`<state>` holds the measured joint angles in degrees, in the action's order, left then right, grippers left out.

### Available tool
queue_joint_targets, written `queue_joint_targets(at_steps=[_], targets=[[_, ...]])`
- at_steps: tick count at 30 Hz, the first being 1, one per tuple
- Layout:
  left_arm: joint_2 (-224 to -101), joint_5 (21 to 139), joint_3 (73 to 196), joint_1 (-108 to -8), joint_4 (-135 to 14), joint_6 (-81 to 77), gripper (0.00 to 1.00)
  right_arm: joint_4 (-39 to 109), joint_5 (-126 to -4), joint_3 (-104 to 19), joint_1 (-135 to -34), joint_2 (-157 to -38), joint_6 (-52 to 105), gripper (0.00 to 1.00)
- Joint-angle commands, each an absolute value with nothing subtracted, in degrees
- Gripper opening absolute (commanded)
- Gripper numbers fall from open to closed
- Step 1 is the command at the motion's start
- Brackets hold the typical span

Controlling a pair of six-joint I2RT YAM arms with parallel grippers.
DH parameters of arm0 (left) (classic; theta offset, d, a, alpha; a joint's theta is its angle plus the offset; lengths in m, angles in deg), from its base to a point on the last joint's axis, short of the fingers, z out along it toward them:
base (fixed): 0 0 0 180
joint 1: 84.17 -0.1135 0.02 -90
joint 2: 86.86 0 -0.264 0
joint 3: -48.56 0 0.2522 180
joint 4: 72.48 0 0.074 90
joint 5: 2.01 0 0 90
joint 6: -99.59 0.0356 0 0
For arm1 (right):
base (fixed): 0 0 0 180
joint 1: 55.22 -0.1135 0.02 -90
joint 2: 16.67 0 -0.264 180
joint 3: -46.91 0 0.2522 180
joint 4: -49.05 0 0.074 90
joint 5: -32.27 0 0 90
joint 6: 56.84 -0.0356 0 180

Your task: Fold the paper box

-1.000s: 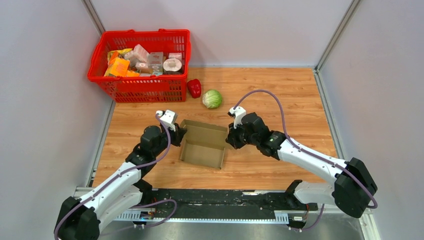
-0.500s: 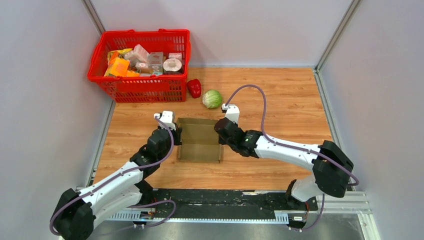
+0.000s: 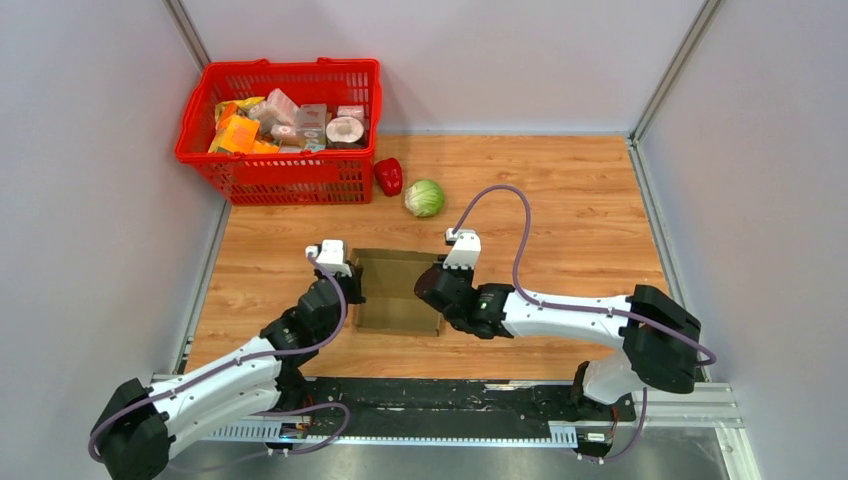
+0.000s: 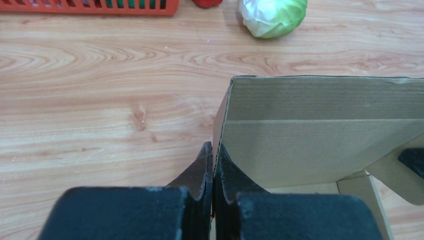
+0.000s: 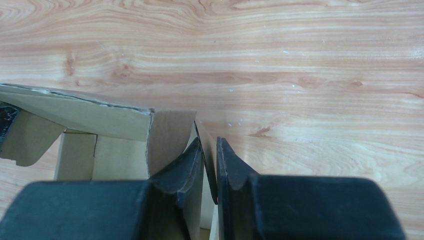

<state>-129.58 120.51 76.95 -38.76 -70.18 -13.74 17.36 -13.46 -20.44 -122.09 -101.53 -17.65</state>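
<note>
**Both arms on the box**

The paper box (image 3: pixel 398 290) sits mid-table (image 3: pixel 590 200), between the arms. The left gripper (image 4: pixel 213 150) is pressed tight on its left wall. The right gripper (image 5: pixel 209 145) straddles the right wall, jaws slightly parted. Beyond, clear of the box: a green cabbage (image 3: pixel 425 197), a red pepper (image 3: pixel 388 176), and far left a red basket (image 3: pixel 280 66) of packages.
</note>
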Motion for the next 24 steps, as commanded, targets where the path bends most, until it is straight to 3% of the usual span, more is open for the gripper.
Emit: queue_joint_targets(at_steps=[1, 9, 13, 16, 20, 21, 22, 24], targets=[[-127.12, 120.7, 74.98, -37.76, -73.57, -16.24, 0.0, 22.37, -10.01, -17.39, -123.24, -99.28, -18.87, 0.16], [-122.46, 117.79, 74.09, -36.97, -68.4, -17.48, 0.03, 23.07, -11.15, -18.36, -124.21, -99.81, -16.77, 0.18], [-121.41, 116.65, 75.41, -36.97, -64.17, -16.34, 0.06, 25.18, -15.1, -17.4, -124.21, -98.06, -9.75, 0.36], [-120.44, 116.38, 75.85, -36.97, -62.32, -15.98, 0.08, 29.48, -20.28, -15.46, -123.77, -95.34, -1.23, 0.37], [-120.88, 115.68, 76.64, -36.97, -61.18, -13.97, 0.0, 31.24, -30.52, -13.44, -121.14, -92.08, 6.42, 0.38], [-121.05, 115.07, 76.82, -36.97, -61.09, -12.83, 0.0, 31.42, -33.62, -13.26, -118.7, -91.64, 7.74, 0.4], [-121.23, 114.63, 77.17, -36.97, -61.17, -12.12, 0.0, 31.42, -36.18, -12.91, -117.46, -90.51, 10.63, 0.52], [-121.76, 113.05, 77.35, -36.97, -61.61, -10.11, 0.0, 30.99, -47.06, -12.73, -112.73, -89.62, 12.93, 0.62]])
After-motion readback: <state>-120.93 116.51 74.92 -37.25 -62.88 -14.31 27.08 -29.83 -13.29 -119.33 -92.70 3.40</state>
